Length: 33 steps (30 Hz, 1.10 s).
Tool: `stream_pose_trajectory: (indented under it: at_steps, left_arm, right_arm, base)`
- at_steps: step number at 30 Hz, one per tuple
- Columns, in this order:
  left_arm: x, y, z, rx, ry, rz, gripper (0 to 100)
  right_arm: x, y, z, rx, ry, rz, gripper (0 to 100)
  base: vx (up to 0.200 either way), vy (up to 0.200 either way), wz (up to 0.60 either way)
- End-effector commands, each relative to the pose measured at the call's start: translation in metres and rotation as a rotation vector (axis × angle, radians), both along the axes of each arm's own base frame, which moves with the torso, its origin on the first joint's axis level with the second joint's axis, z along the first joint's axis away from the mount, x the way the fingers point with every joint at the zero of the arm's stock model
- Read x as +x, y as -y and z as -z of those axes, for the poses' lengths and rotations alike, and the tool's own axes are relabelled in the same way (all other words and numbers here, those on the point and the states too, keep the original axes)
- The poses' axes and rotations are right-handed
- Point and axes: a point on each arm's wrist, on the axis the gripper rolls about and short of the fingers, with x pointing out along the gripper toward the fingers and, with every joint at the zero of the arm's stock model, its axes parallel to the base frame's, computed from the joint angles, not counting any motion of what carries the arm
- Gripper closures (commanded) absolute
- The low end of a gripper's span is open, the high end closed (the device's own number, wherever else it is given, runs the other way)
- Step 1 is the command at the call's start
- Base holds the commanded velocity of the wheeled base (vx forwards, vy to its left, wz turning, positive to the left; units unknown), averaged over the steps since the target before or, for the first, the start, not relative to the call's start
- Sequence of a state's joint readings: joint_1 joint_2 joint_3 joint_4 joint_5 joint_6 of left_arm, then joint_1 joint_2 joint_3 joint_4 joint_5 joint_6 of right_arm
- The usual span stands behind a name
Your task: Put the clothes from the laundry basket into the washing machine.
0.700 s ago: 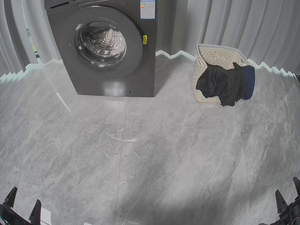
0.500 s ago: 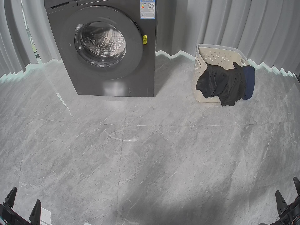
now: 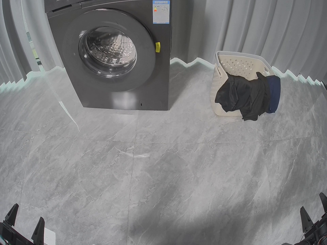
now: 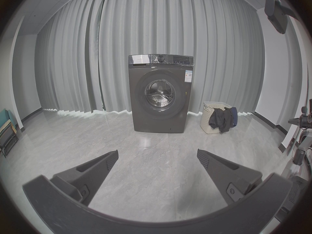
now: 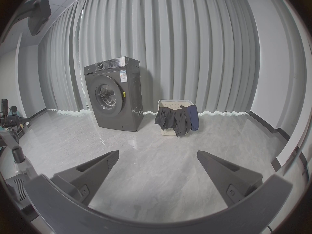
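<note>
Fingers apart and empty on left gripper (image 3: 26, 218) and right gripper (image 3: 311, 205), high over the floor (image 3: 163, 174). Clothes (image 3: 247, 96) draped over front rim of laundry basket (image 3: 218, 85), well apart from both grippers, right of washing machine (image 3: 112, 51).

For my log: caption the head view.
Closed washing machine, laundry basket draped with dark clothes; left gripper and right gripper open.

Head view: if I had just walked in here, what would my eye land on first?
The big dark grey washing machine stands against the pale curtains, its round door shut. To its right on the floor sits a cream laundry basket, with black clothes and a blue garment draped over its front rim.
</note>
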<state>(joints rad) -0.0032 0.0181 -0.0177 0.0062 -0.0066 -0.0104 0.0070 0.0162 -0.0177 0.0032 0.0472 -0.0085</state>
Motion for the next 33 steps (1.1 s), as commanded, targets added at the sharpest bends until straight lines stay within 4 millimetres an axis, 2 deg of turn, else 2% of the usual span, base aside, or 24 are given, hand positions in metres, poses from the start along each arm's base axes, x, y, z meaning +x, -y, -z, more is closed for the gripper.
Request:
stream_pose_trajectory:
  at_steps: [1,5,11,21,33]
  left_arm:
    - [-0.0002,0.0,0.0049,0.001,0.002,-0.001,0]
    - [-0.0002,0.0,0.0049,0.001,0.002,-0.001,0]
    - [-0.0002,0.0,0.0049,0.001,0.002,0.001,0]
    - [-0.0002,0.0,0.0049,-0.002,0.002,-0.001,0]
    - [-0.0002,0.0,0.0049,-0.002,0.002,-0.001,0]
  right_arm:
    - [-0.0002,0.0,0.0044,-0.001,0.002,-0.001,0]
    - [-0.0002,-0.0001,0.0044,-0.001,0.002,0.002,0]
    - [-0.0002,-0.0001,0.0044,-0.001,0.002,0.002,0]
    - [-0.0002,-0.0001,0.0044,-0.001,0.002,0.002,0]
    - [-0.0002,-0.0001,0.0044,-0.001,0.002,0.002,0]
  base:
    - [0.0,0.0,0.0]
    - [0.0,0.0,0.0]
    - [0.0,0.0,-0.6]
    - [0.0,0.0,0.0]
    - [0.0,-0.2,0.0]
